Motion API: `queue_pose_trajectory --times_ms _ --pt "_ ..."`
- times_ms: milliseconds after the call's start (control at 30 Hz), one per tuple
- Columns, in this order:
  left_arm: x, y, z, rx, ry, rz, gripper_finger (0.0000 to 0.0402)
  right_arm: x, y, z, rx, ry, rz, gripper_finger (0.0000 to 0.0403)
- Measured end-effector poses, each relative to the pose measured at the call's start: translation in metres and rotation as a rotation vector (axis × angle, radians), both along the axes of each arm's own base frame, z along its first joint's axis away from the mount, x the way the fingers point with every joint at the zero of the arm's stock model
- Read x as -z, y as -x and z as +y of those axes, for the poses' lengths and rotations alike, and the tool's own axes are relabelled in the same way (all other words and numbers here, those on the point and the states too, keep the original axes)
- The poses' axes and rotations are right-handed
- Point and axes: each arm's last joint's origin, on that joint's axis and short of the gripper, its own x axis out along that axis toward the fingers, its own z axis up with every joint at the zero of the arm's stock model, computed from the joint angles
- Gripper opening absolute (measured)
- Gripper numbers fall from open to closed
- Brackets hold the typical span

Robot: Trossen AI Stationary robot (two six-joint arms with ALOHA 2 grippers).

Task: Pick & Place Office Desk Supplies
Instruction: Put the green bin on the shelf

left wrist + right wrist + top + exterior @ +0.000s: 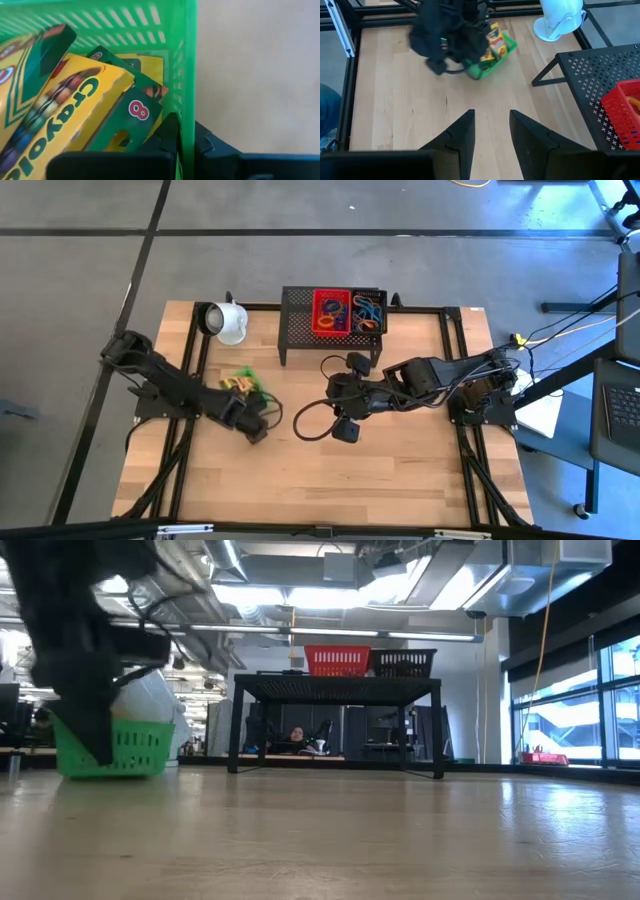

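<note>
- Left wrist view fills with the green basket [187, 60], a slotted plastic tray holding yellow-and-green crayon boxes [75, 110] stacked loosely at angles in the left half of the frame.
- Basket wall looks thin and springy, so I judge it light and a little flexible; the rim is the natural place to pinch, and the loose boxes could slide if it tips.
- Left gripper [186, 145] is closed on that wall at the bottom centre of the frame, one finger inside the basket, one outside.
- High view puts the basket [248, 385] left of centre on the table [400, 470], with the left gripper [256, 423] just below and right of it.
- Right gripper [491, 132] hangs part open over bare wood near the frame's middle, holding nothing.
- Black rack [300, 330] stands at top centre, carrying a red bin [331, 311] and a dark bin of coloured bands [367, 311].
- White mug [229, 321] lies at upper left, beside the rack.
</note>
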Motion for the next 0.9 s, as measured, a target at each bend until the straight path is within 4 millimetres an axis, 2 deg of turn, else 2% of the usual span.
queue_pose_trajectory --times_ms 233,500,733,900 --pt "-0.028 -0.004 -0.045 0.252 0.031 -0.074 0.0002 0.0 0.0 0.0 -0.002 0.002 0.0 0.0123" --pt "-0.065 -0.005 -0.072 0.432 -0.012 -0.102 0.0002 0.0 0.0 0.0 -0.002 0.001 0.0 0.0123" --pt "-0.095 -0.006 -0.077 0.595 -0.113 -0.066 0.0003 0.0 0.0 0.0 -0.002 0.001 0.0 0.0123" --pt "-0.117 -0.016 -0.059 0.61 -0.181 -0.004 0.0003 0.0 0.0 0.0 -0.002 0.001 0.0 0.0123"
